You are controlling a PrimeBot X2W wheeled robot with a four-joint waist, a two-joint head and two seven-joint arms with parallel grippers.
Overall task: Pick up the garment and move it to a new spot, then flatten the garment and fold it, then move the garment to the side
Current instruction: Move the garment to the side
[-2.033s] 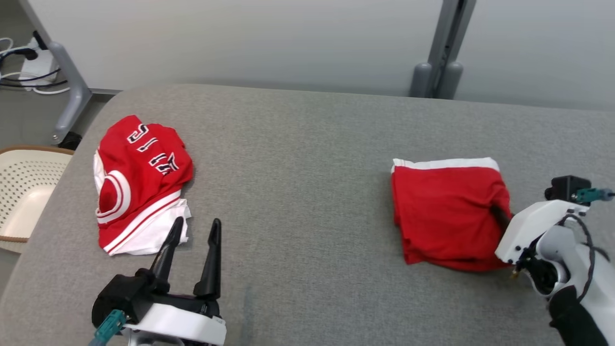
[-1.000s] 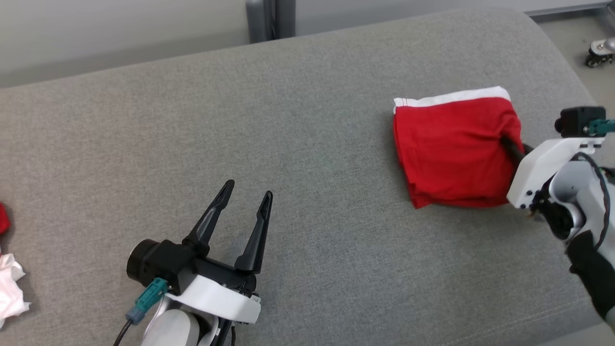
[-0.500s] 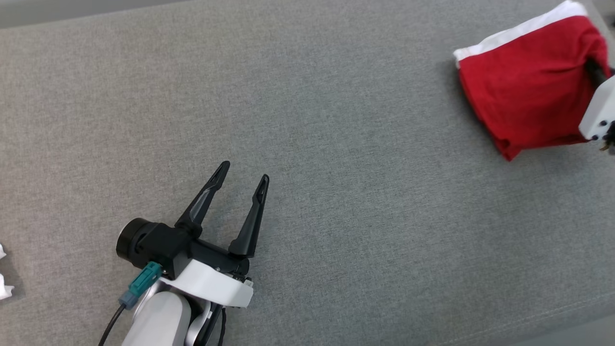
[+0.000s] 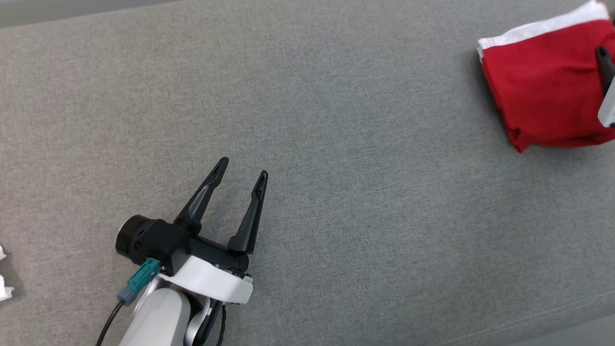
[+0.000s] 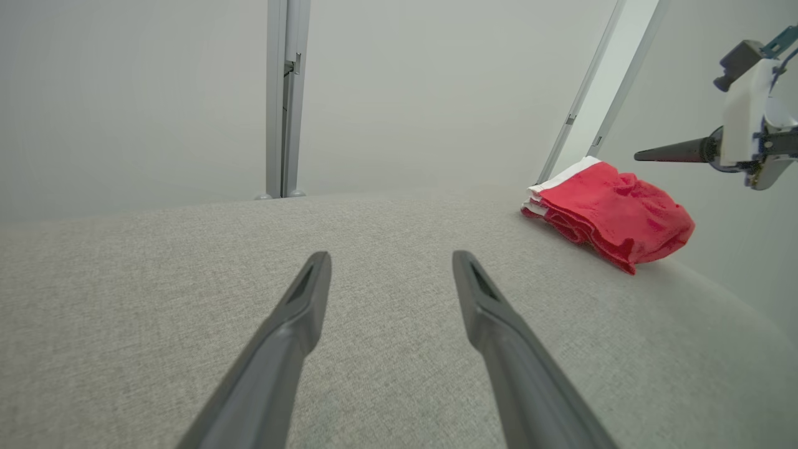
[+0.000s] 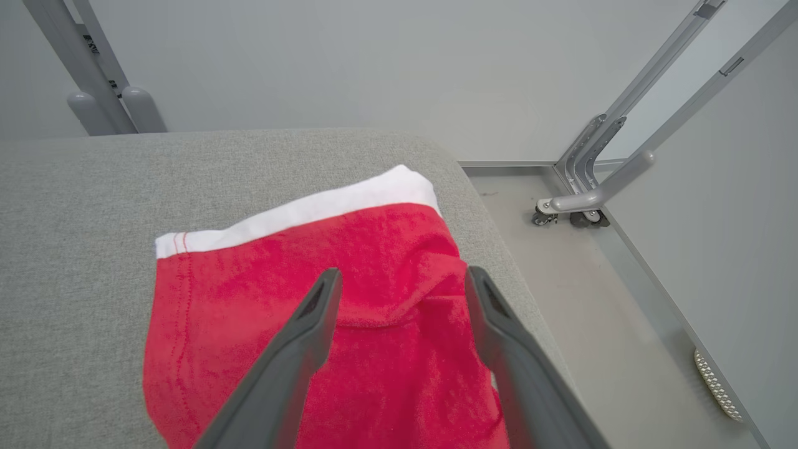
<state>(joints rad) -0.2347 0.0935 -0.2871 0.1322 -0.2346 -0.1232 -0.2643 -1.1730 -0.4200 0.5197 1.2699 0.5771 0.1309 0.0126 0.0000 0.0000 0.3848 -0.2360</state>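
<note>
The red garment (image 4: pixel 538 91) with its white band lies folded at the table's far right end; the left wrist view also catches the garment (image 5: pixel 614 215). One dark right finger (image 4: pixel 604 67) shows over its right side. In the right wrist view my right gripper (image 6: pixel 404 272) is open just above the red cloth (image 6: pixel 249 299), with nothing between its fingers. From the left wrist, the right gripper (image 5: pixel 642 154) hangs clear above the pile. My left gripper (image 4: pixel 244 166) is open over bare table, far left of the garment, and its own view shows the gripper (image 5: pixel 391 255) empty.
The grey padded table (image 4: pixel 336 120) ends just right of the garment, with floor and a castered metal frame (image 6: pixel 586 199) beyond. Grey posts (image 6: pixel 106 100) stand behind the table. Scraps of white cloth (image 4: pixel 5 288) show at the head view's left edge.
The head camera swung right, so the crumpled jersey left the picture. My right gripper slid the folded garment toward the table's right end, then came out of its fold and rose above it.
</note>
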